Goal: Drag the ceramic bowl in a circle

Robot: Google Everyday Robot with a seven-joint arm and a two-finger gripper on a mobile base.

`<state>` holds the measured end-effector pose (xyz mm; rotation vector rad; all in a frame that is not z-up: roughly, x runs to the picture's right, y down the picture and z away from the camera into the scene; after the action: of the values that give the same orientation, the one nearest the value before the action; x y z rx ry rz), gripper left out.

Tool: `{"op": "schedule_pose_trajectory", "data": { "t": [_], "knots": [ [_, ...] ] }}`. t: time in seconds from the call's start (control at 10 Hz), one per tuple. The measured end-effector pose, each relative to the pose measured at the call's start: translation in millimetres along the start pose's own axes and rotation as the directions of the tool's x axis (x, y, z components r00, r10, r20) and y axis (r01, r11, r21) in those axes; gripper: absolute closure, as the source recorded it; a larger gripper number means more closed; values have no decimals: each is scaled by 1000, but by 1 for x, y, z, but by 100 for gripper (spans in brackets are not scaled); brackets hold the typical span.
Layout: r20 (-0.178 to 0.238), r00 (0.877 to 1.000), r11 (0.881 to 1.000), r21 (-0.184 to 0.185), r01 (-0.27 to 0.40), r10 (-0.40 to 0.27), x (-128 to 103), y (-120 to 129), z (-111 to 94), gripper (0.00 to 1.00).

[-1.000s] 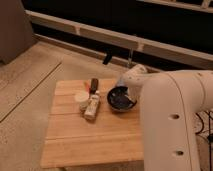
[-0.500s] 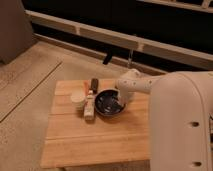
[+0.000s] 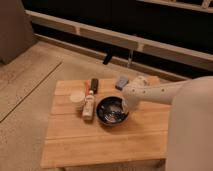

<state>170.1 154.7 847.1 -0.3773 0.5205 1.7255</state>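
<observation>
Mid-drag. My tool (image 3: pixel 122 106) reaches down at the 3 o'clock rim of the ceramic bowl (image 3: pixel 111 110), placed there, I judge, to steer it by its edge; I cannot tell its opening. The bowl sits mid-bench (image 3: pixel 105 142), close to the bottle (image 3: pixel 88 106) and white cup (image 3: pixel 77 98) at 9 o'clock.

The ceramic bowl (image 3: pixel 112 110) is round, shallow and glossy black, with pale glints scattered across its inside. It sits upright on the wooden table (image 3: pixel 105 140), close to the middle of the tabletop and slightly toward the 12 o'clock edge. The gripper (image 3: pixel 123 106) reaches down at the bowl's 2 o'clock rim, its tip inside or on the rim; whether it touches cannot be told.
</observation>
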Motion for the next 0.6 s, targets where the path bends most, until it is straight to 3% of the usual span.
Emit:
{"op": "schedule_pose_trajectory", "data": {
  "t": [0.3, 0.6],
  "knots": [
    [11, 994, 990, 81, -114, 113, -18, -62, 3, 100],
    [12, 983, 976, 119, -183, 183, -52, -86, 6, 100]
  ]
}}
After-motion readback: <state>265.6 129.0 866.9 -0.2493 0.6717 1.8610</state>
